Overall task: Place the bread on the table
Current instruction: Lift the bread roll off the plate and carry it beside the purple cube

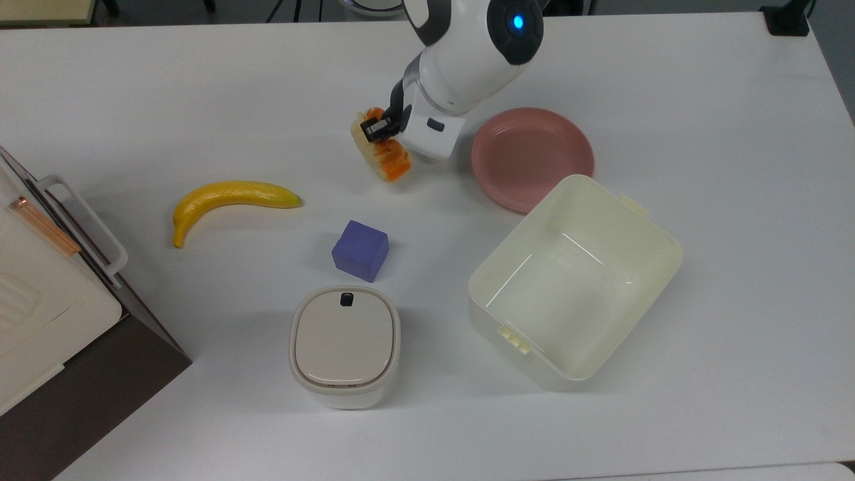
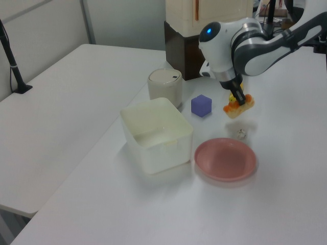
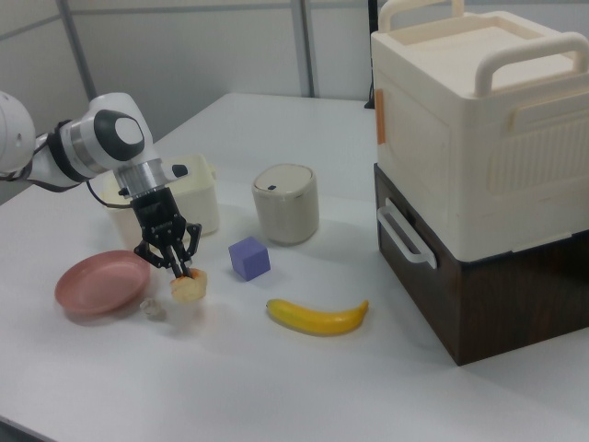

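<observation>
A: Holding the bread (image 1: 382, 151) pinched in the gripper (image 1: 378, 128), just above bare table (image 1: 200, 100) left of the plate (image 1: 532, 157) in the top view.
B: Lower straight down until it touches, then spread the jaws.
A: Right view shows a small white ball (image 3: 152, 308) beside the bread; arm hides it from the top view.

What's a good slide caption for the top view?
Gripper holding orange-topped bread low over the white table, beside the pink plate.
</observation>
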You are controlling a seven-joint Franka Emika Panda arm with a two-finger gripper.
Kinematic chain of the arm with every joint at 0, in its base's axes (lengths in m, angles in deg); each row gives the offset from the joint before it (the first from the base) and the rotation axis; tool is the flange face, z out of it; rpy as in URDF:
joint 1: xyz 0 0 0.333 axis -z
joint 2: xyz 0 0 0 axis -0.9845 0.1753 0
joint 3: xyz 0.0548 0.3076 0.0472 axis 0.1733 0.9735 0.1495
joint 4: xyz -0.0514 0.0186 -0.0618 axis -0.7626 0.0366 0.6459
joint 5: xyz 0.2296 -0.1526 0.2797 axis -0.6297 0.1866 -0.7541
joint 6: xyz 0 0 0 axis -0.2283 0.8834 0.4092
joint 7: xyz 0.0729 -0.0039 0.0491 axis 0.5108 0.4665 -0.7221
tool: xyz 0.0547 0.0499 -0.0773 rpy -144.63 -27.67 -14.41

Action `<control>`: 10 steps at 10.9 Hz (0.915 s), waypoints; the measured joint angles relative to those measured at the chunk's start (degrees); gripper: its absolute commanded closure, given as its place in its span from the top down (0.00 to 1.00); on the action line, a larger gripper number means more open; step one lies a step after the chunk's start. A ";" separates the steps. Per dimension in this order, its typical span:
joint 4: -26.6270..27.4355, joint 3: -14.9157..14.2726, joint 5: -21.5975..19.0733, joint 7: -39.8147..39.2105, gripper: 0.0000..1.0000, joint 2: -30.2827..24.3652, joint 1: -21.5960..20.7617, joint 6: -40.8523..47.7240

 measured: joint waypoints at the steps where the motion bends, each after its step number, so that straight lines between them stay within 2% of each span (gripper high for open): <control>1: -0.01 0.00 0.15 0.42 1.00 0.43 0.04 -0.23; 6: -2.63 -0.03 -0.03 1.31 1.00 -0.31 0.75 -0.28; 7: -3.76 -0.15 -1.64 2.15 1.00 -0.60 0.87 -0.31; 9: -7.29 -0.93 -7.91 4.29 1.00 -1.73 2.53 -0.56; 10: -9.20 -2.50 -11.74 4.74 1.00 -2.76 3.41 -0.56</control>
